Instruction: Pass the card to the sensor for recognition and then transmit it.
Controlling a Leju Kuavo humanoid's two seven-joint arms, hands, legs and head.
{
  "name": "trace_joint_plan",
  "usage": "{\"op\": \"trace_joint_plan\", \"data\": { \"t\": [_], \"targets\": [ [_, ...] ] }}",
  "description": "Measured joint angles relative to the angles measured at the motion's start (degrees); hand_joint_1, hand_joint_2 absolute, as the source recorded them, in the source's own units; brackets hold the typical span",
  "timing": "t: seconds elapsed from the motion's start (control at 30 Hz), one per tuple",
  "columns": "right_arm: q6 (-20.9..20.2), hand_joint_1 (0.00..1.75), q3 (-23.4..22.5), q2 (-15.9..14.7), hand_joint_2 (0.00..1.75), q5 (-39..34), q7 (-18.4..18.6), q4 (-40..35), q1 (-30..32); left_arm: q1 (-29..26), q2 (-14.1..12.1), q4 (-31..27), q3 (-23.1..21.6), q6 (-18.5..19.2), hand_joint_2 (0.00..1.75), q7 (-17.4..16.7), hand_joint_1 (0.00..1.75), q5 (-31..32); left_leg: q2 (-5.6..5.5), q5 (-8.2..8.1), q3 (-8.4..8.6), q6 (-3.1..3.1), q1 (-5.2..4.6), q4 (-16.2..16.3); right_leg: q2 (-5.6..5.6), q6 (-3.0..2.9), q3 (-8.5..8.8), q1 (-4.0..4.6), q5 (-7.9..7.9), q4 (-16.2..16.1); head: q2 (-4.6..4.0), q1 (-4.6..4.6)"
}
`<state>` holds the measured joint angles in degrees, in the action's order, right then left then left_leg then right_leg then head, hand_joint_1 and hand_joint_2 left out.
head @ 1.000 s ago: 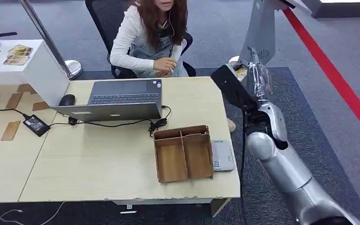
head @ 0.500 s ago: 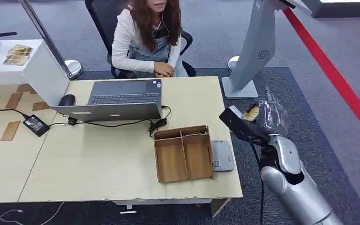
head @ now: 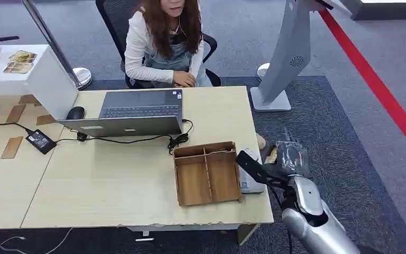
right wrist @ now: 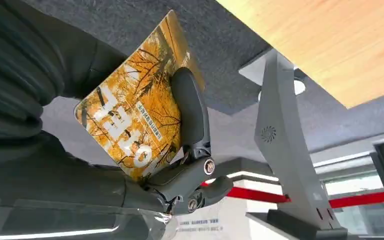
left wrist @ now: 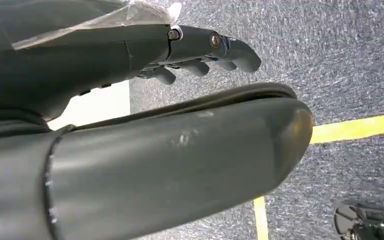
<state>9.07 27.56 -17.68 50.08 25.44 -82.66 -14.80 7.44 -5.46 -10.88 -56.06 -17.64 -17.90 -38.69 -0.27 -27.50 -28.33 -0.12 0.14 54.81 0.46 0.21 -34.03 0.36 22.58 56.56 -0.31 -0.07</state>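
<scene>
Gripping the yellow card (right wrist: 130,125) flatwise, right robot hand (head: 285,159) beside sensor (head: 249,177).

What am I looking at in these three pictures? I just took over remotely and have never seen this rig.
The wide picture is the humanoid's head camera. Its right robot hand holds a yellow card beside the grey card reader, next to the wooden tray on the table. A person sits behind the laptop. The card close-up is from the right wrist camera. The other close-up is from the left wrist: the left robot hand hangs over carpet, holding nothing.
</scene>
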Motion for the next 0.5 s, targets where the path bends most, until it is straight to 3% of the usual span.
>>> {"op": "trace_joint_plan", "data": {
  "t": [0.5],
  "targets": [
    [-0.5,1.75,1.6,3.3,1.75,-2.5,-1.3,3.6,1.2,0.0,0.5,0.0,0.8,0.0,0.00,0.5,0.00,-0.1,0.00,0.00,0.00,0.00,0.00,0.0,0.00,0.00,0.00,0.01,0.00,0.0,-0.02,0.00]
  ]
}}
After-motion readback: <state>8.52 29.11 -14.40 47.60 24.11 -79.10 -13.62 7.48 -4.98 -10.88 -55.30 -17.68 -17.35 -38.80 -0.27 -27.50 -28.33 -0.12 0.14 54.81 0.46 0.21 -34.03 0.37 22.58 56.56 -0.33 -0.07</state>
